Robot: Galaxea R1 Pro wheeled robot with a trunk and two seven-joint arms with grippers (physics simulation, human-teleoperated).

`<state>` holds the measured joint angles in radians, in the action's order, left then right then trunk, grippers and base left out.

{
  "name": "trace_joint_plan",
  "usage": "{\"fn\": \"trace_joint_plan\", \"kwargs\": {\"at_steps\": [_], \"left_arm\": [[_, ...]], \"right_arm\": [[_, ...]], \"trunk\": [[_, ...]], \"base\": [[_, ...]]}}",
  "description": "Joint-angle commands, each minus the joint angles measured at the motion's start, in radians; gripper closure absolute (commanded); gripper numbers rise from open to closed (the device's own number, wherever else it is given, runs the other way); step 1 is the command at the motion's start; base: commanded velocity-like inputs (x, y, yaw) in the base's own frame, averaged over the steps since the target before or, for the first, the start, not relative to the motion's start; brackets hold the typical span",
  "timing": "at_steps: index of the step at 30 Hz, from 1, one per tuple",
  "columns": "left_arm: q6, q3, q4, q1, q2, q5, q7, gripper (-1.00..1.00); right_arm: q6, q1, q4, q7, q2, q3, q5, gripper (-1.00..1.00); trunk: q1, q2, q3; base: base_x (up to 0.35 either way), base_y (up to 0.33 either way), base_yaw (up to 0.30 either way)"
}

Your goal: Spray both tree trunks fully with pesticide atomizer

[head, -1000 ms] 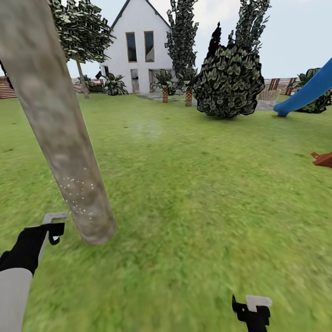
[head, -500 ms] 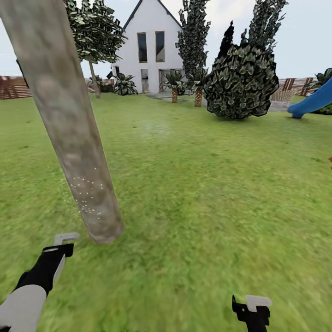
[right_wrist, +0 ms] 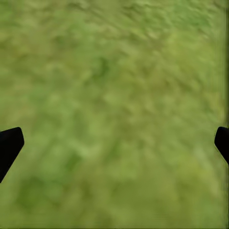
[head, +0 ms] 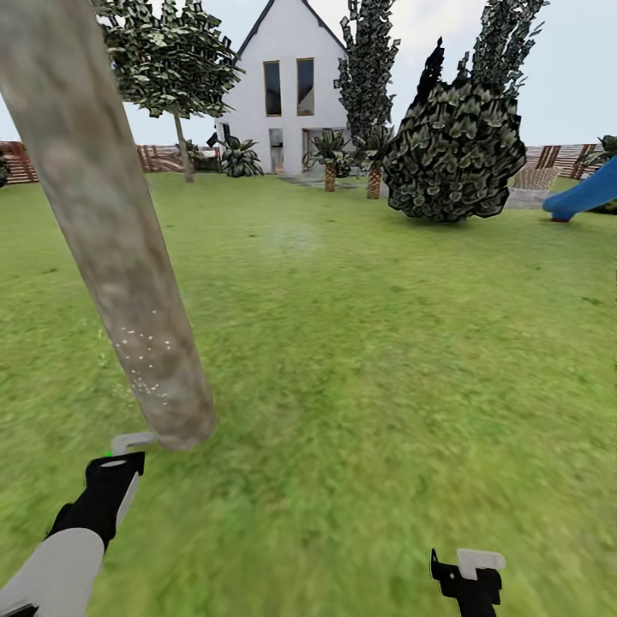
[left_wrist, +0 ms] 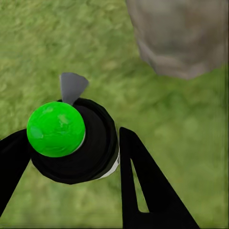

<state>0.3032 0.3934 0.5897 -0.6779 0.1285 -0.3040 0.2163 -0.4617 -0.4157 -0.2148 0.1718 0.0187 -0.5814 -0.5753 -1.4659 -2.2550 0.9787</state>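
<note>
- Lawn (head: 368,343) takes up most of the head view, running back to a slat fence (head: 158,158) and a white house (head: 287,94) at the far side.
- Near left, a grey-tan trunk (head: 111,231) leans across the view and meets the grass just beyond the left gripper (head: 124,452).
- Whitish spray specks (head: 146,360) dot the lower trunk.
- A second tree (head: 171,60) stands far left by the fence; a big dark bush (head: 454,150) sits far right, with a blue slide (head: 587,193) at the edge.
- The left gripper's fingers (left_wrist: 148,186) are closed round the atomizer (left_wrist: 76,143), a dark bottle whose top shows green here; its grey nozzle (left_wrist: 71,86) seems to point towards the trunk base (left_wrist: 183,38).
- The right gripper (right_wrist: 114,138) hangs spread wide over bare grass at near right, holding nothing.
</note>
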Motion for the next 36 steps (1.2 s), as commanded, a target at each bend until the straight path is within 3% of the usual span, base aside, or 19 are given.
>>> {"fn": "trace_joint_plan", "kwargs": {"at_steps": [1,10,18,30,36], "left_arm": [[0.0,-0.001,-0.002,0.0,-0.003,-0.001,0.0,1.0],[0.001,-0.002,-0.004,0.0,-0.01,-0.001,0.0,1.0],[0.002,-0.003,-0.004,0.0,-0.011,-0.001,0.001,1.0],[0.002,-0.002,-0.004,0.0,-0.012,-0.001,0.002,1.0],[0.002,-0.002,-0.004,0.0,-0.012,-0.001,0.002,1.0]], "right_arm": [[0.0,0.0,0.0,0.0,0.0,0.0,0.0,-1.0],[0.0,0.0,0.0,0.0,0.0,0.0,0.0,-1.0],[0.0,0.0,0.0,0.0,0.0,0.0,0.0,-1.0],[0.0,0.0,0.0,0.0,0.0,0.0,0.0,-1.0],[0.0,0.0,0.0,0.0,0.0,0.0,0.0,-1.0]], "trunk": [[0.0,0.0,0.0],[0.0,0.0,0.0],[0.0,0.0,0.0],[0.0,0.0,0.0],[0.0,0.0,0.0]], "base": [[0.069,-0.271,0.0],[0.09,-0.271,0.007],[0.166,-0.247,0.232],[0.231,-0.193,0.013],[0.2,-0.211,0.226]]}}
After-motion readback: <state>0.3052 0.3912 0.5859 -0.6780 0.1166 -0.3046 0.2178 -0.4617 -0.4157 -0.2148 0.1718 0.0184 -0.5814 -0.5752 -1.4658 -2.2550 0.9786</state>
